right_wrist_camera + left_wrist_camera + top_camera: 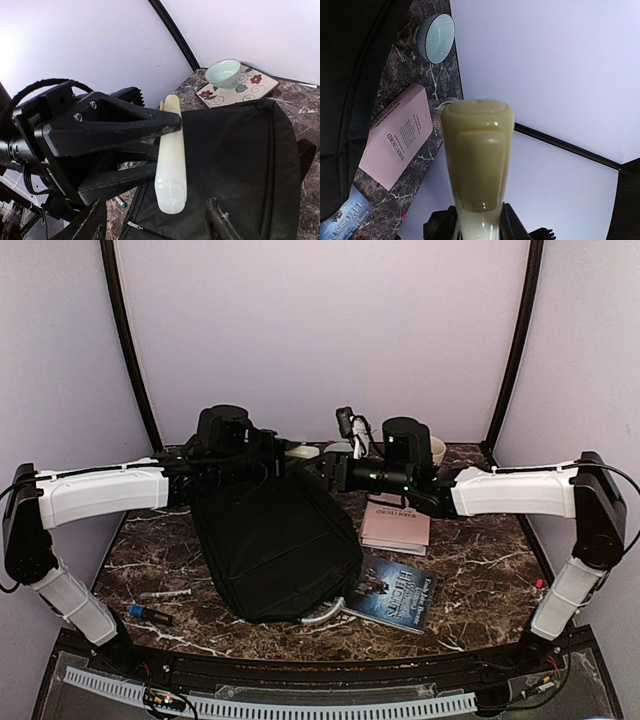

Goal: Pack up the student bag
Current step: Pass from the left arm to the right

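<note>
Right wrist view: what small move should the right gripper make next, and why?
Probably close the right gripper on the near end of the long cream plastic case. Its fingers stand open on either side of that end, while the left gripper is shut on the case's middle, above the black fabric backpack.

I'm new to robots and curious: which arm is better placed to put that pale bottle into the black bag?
Left. Its tool grips the pale bottle at the student bag's edge; the right tool is open and holds nothing.
</note>
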`<state>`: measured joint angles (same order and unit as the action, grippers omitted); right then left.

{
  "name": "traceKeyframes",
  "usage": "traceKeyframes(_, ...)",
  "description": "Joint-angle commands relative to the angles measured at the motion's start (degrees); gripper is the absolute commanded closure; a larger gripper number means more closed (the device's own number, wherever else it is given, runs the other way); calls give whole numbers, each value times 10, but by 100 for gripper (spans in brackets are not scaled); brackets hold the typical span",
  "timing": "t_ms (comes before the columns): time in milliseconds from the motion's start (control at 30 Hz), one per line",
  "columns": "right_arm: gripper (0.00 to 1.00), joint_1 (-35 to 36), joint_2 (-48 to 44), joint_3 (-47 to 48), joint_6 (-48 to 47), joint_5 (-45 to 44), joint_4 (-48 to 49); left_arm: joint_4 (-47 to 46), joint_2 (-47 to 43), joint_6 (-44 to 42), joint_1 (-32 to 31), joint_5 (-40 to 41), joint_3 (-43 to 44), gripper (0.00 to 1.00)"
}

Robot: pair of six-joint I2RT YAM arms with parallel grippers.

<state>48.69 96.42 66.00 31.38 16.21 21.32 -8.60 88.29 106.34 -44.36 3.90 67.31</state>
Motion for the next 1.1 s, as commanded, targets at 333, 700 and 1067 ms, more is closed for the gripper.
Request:
traceKeyframes(333,54,4,15,45,-26,-22,37,-15,-2,-6,-11,2,18,100)
traceKeyframes(700,89,3,19,50,-40,-9,35,4,-3,-16,-13,6,23,100)
traceKeyframes(1067,100,0,-3,47,-75,-35,-40,179,-30,-129,-15,15,67,52)
